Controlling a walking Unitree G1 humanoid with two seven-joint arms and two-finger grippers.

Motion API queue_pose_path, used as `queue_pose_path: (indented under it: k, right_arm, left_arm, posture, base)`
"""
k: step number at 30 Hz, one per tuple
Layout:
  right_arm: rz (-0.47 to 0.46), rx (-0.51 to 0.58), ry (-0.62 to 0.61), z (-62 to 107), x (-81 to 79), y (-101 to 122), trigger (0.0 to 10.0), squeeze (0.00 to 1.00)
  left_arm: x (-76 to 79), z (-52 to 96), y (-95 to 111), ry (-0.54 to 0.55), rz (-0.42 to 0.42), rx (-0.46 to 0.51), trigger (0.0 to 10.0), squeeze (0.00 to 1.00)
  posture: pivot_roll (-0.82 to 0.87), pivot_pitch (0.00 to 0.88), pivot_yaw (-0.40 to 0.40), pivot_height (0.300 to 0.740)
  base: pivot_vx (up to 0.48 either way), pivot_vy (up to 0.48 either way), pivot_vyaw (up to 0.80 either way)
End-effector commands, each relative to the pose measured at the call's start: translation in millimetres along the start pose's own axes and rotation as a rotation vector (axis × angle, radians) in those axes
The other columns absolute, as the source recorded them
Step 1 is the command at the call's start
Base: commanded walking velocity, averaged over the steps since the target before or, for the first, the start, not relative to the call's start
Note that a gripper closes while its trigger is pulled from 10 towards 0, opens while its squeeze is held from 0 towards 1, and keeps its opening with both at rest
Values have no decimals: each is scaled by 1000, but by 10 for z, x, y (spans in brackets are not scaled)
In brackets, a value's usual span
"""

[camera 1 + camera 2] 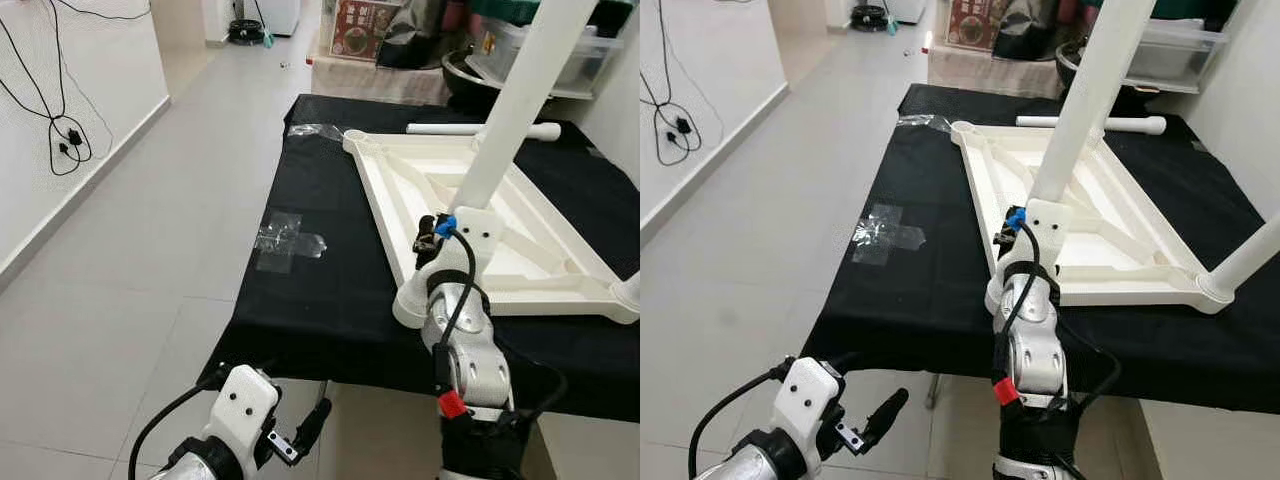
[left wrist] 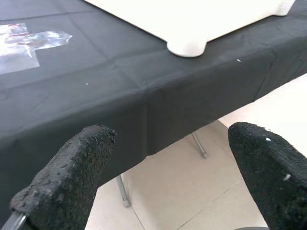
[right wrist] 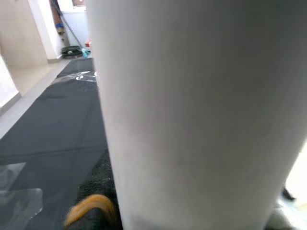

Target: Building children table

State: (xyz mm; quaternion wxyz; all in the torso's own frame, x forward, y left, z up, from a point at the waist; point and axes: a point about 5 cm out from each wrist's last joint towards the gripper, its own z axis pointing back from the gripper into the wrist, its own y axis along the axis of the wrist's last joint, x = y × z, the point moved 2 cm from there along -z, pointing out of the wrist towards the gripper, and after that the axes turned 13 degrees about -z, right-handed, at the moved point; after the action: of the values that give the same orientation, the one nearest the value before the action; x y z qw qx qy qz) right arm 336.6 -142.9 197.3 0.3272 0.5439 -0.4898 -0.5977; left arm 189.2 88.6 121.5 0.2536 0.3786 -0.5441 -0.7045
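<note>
Upturned white tabletop (image 1: 520, 250) flat on the black-draped bench (image 1: 330, 290); right gripper (image 1: 432, 235) clamped on a tilted white leg (image 1: 520, 100) at the tabletop's near corner; another leg (image 1: 480, 129) lying beyond the far edge; clear tape (image 1: 285, 240) stuck to the cloth; left gripper (image 2: 172, 177) spread wide, low before the bench's front edge.

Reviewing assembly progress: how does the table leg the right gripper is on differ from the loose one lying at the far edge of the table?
The held leg stands tilted upright over the near corner of the upside-down tabletop; the loose leg lies flat on the black cloth, beyond the tabletop. The right gripper is at the held leg's base; nothing touches the loose leg. Both are plain white tubes.
</note>
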Motion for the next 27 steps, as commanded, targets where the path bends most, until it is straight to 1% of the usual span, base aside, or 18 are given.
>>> queue_pose_path:
  k: [1,4,5,7,9,12,13,14,15,17,18,19,20,21,22,24,25,27]
  right_arm:
    - [-93,-5,64,55,-200,-33,10000,1000]
    - [-60,49,103,13,-189,50,10000,1000]
    - [-64,82,135,-110,-73,152,10000,0]
    - [-90,95,168,-184,-11,221,10000,0]
    - [-90,95,168,-184,-11,221,10000,0]
    - [-146,62,485,-306,-48,390,10000,0]
    - [-178,11,607,-318,-78,422,10000,0]
    - [-200,-25,675,-313,-98,434,10000,0]
    - [-200,-25,675,-313,-98,434,10000,0]
    - [-231,-129,873,-278,-126,454,10000,0]
    - [-231,-129,873,-278,-126,454,10000,0]
    - [-223,-156,941,-253,-137,453,10000,0]
    - [-209,-238,1073,-163,-179,391,10000,0]
    - [-209,-238,1073,-163,-179,391,10000,0]
    - [-169,-328,1210,-55,-218,280,10000,0]
    - [-114,-447,1378,88,-245,117,10000,0]
    - [-114,-447,1378,88,-245,117,10000,0]
    - [-60,-492,1417,92,-315,-17,10000,0]
  left_arm:
    - [17,6,-16,-9,7,-4,10000,0]
    - [16,1,-14,-7,8,-4,10000,0]
    - [14,-3,-12,-6,9,-3,10000,0]
    - [13,-4,-11,-6,9,-2,10000,0]
    - [13,-4,-11,-6,9,-2,10000,0]
    - [13,-12,-13,-5,11,-1,10000,0]
    - [12,-16,-12,-6,10,0,10000,0]
    - [12,-18,-10,-6,10,0,10000,0]
    - [12,-18,-10,-6,10,0,10000,0]
    - [9,-20,-7,-5,9,1,10000,0]
    - [9,-20,-7,-5,9,1,10000,0]
    - [8,-20,-7,-4,9,2,10000,0]
    - [8,-20,-5,-3,8,2,10000,0]
    - [8,-20,-5,-3,8,2,10000,0]
    - [10,-18,-6,-2,9,2,10000,0]
    - [12,-14,-5,-1,9,1,10000,0]
    - [12,-14,-5,-1,9,1,10000,0]
    - [10,-7,-3,1,8,0,10000,0]
  posture:
    - [139,87,-107,740]
    - [138,90,-108,740]
    - [133,91,-107,740]
    - [133,91,-107,740]
    - [133,91,-107,740]
    - [132,91,-110,740]
    - [136,92,-109,740]
    - [135,92,-111,740]
    - [135,92,-111,740]
    - [137,92,-111,740]
    - [137,92,-111,740]
    - [137,92,-111,740]
    - [138,95,-112,740]
    - [138,95,-112,740]
    - [141,93,-112,740]
    - [146,97,-115,740]
    - [146,97,-115,740]
    - [150,97,-114,740]
  base:
    - [0,0,0]
    - [0,0,0]
    - [0,0,0]
    - [0,0,0]
    - [0,0,0]
    - [0,0,0]
    - [0,0,0]
    - [0,0,0]
    - [0,0,0]
    - [0,0,0]
    - [0,0,0]
    - [0,0,0]
    - [0,0,0]
    - [0,0,0]
    - [0,0,0]
    - [0,0,0]
    - [0,0,0]
    - [0,0,0]
